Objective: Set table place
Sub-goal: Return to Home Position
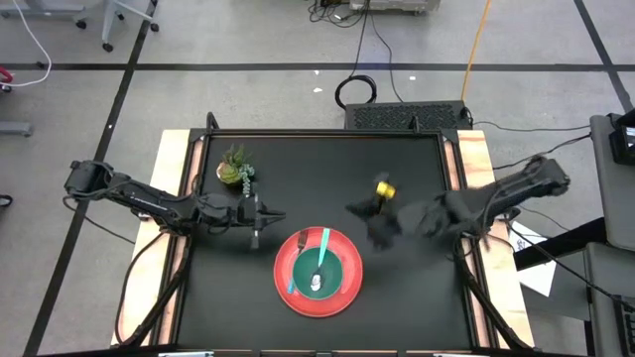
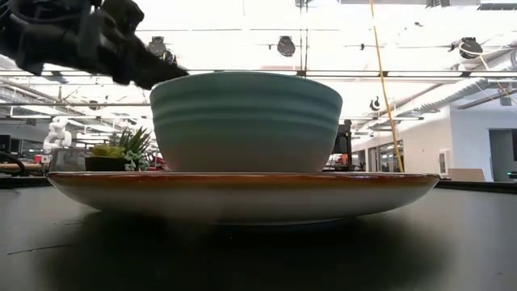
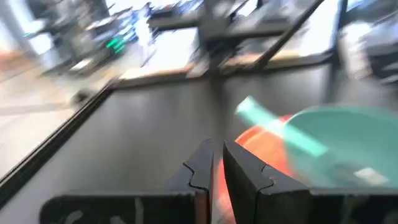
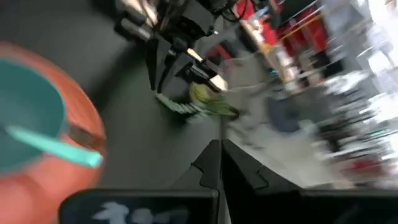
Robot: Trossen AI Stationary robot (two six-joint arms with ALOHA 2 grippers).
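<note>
A large red plate [image 1: 298, 300] [image 2: 242, 192] lies on the black table [image 1: 228, 297] near its near edge. A teal bowl [image 1: 339, 283] [image 2: 246, 121] stands on the plate. A spoon [image 1: 323, 244] [image 3: 280, 130] leans in the bowl, its light-blue handle resting on the far rim. A fork [image 1: 294, 282] lies on the plate left of the bowl. My left gripper [image 1: 274, 216] [image 3: 219, 163] hovers left of the plate, shut and holding nothing. My right gripper [image 1: 359, 211] [image 4: 221, 152] is above the table to the right of the plate and slightly beyond it, shut and holding nothing.
A small potted plant [image 1: 236, 169] [image 2: 121, 149] stands near the table's far left corner. A small yellow object [image 1: 384, 187] lies beyond the plate and a little to its right. Wooden strips [image 1: 474, 188] run along the left and right sides. Bare black top lies around the plate.
</note>
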